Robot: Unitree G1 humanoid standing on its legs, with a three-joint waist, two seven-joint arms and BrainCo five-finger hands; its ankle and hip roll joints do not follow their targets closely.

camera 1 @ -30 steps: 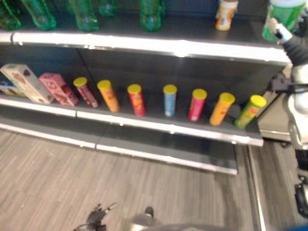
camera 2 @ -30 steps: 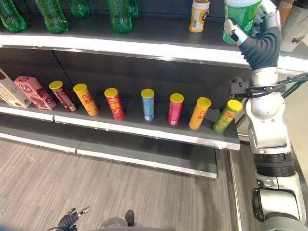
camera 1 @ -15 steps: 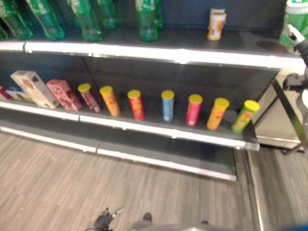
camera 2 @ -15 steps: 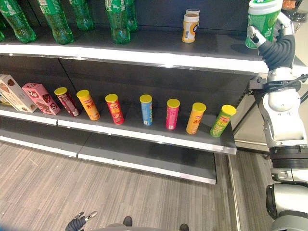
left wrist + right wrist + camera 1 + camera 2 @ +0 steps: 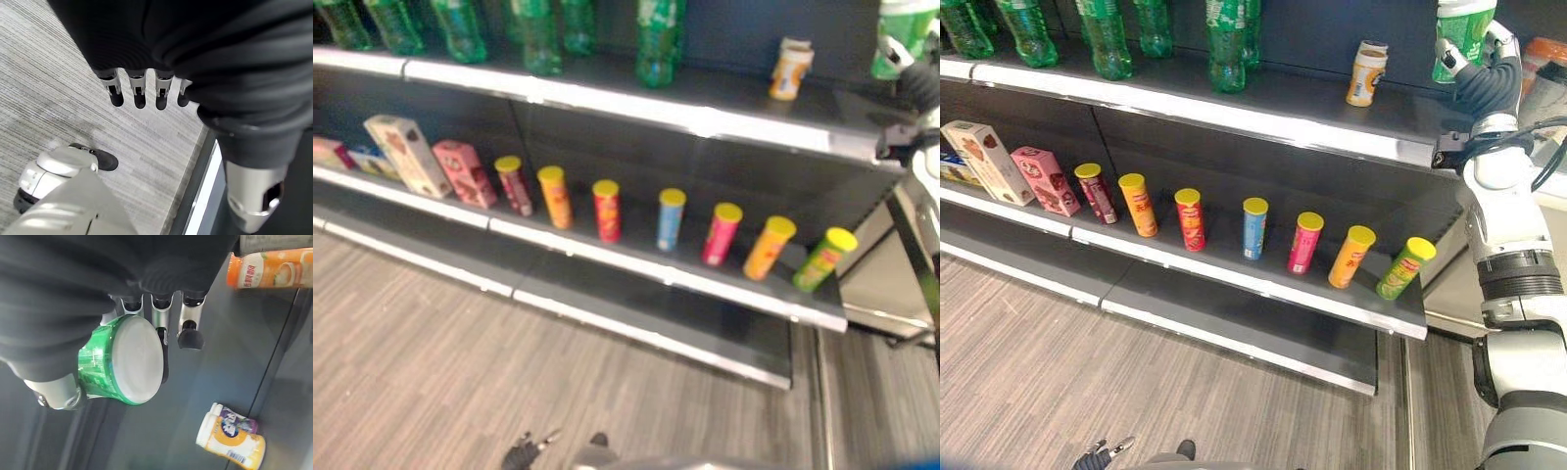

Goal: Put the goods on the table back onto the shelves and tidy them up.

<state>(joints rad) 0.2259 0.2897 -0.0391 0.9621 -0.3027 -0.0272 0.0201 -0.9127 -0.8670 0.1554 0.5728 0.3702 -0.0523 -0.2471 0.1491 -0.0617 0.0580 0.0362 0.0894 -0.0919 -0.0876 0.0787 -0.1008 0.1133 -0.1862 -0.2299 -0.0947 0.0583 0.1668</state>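
the right arm (image 5: 1508, 245) is silver-grey, built of rounded segments with dark ribbed rings between them and a black bracket near the wrist. a dark ribbed cover wraps the wrist and back of the right hand (image 5: 161, 328). the left hand (image 5: 142, 93) has the same dark cover, with silver, dark-tipped fingers (image 5: 139, 90).

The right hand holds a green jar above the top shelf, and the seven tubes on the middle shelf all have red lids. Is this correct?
Not quite. The tubes on the middle shelf have yellow lids, not red; the right eye view shows this. The rest holds: the right hand holds the green jar above the top shelf.
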